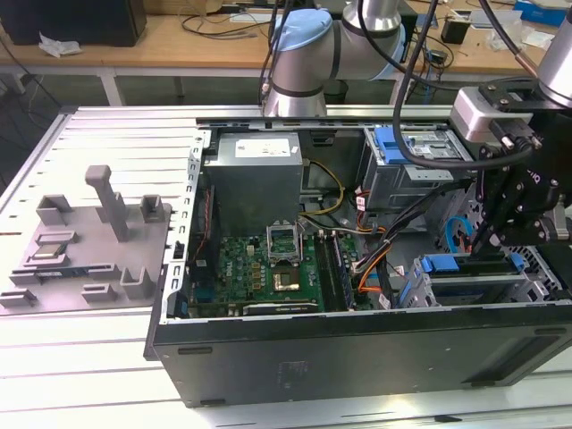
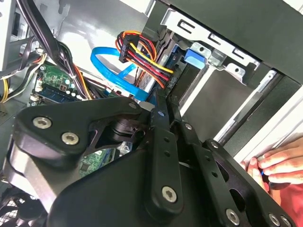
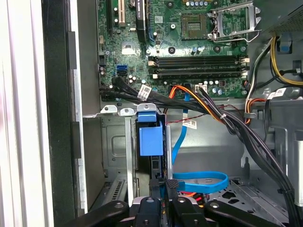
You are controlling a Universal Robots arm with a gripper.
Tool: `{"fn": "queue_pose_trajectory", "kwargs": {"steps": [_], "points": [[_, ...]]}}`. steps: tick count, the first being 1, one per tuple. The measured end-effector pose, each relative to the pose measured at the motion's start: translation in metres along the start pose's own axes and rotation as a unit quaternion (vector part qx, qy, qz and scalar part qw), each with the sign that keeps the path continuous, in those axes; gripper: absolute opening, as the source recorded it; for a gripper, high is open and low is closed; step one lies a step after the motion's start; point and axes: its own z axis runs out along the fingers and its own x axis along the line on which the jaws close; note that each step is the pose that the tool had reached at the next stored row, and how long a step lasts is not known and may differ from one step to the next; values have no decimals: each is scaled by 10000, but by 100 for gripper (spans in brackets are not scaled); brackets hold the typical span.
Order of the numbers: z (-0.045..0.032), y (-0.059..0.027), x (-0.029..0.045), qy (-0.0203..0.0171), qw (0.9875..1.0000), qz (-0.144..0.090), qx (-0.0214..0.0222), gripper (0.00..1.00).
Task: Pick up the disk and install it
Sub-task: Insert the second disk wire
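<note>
**Gripper at the drive cage, disk on edge in its slot**

The fingers (image 2: pixel 160 142) are drawn close, with a thin slit between them. Nothing is visibly clamped in that slit. In both wrist views the gripper (image 3: pixel 165 183) has its tips at the near end of the disk (image 3: pixel 150 139); whether they touch it cannot be told.

The disk stands on edge between the metal rails of the drive cage (image 3: pixel 111 142). Its long axis runs from the gripper toward the motherboard (image 3: pixel 189 42), and its blue carrier tab is at the motherboard end. A blue flat cable (image 3: pixel 199 182) loops just beside the fingertips.

In the exterior view the gripper (image 1: pixel 483 243) hangs inside the open computer case (image 1: pixel 357 344) at its right end. The grey fixture tray (image 1: pixel 89 250) lies well apart on the table. A person's hands are out beyond the case.
</note>
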Motion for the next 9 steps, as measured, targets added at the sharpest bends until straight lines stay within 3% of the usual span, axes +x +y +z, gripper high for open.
{"fn": "queue_pose_trajectory", "kwargs": {"steps": [9], "points": [[18,0,0,0,10000,0,0,16]]}}
